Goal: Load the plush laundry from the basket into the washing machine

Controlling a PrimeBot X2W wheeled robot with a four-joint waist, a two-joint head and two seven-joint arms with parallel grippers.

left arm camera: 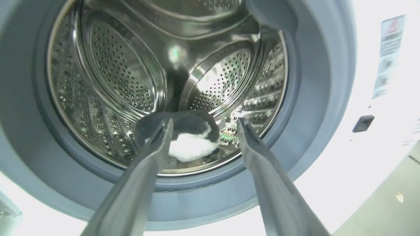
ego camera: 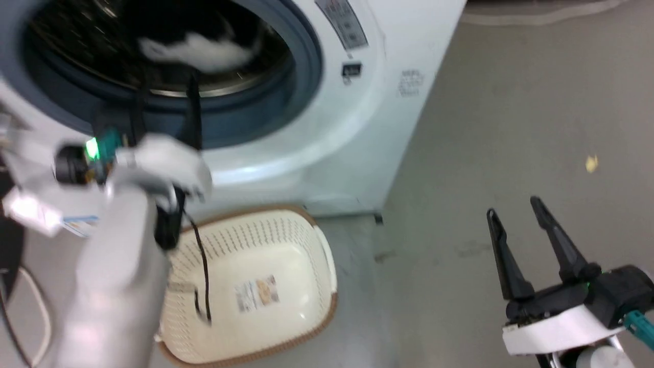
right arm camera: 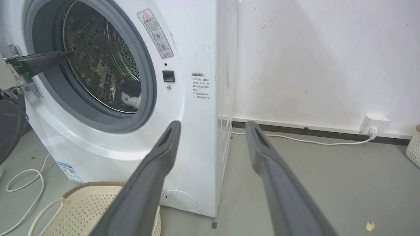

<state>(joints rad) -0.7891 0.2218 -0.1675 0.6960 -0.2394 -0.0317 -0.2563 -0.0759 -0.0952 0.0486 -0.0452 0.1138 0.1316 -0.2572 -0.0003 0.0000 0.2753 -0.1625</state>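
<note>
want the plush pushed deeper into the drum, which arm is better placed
Left. The left tool, open, points into the washing machine at the plush laundry. The right tool hangs open beside the machine, over floor.

The plush laundry (ego camera: pixel 204 51) lies inside the washing machine (ego camera: pixel 347 153), at 11 o'clock in the head view. The basket (ego camera: pixel 286 245) sits on the floor (ego camera: pixel 511 102) before the machine, at 7 o'clock.
</note>
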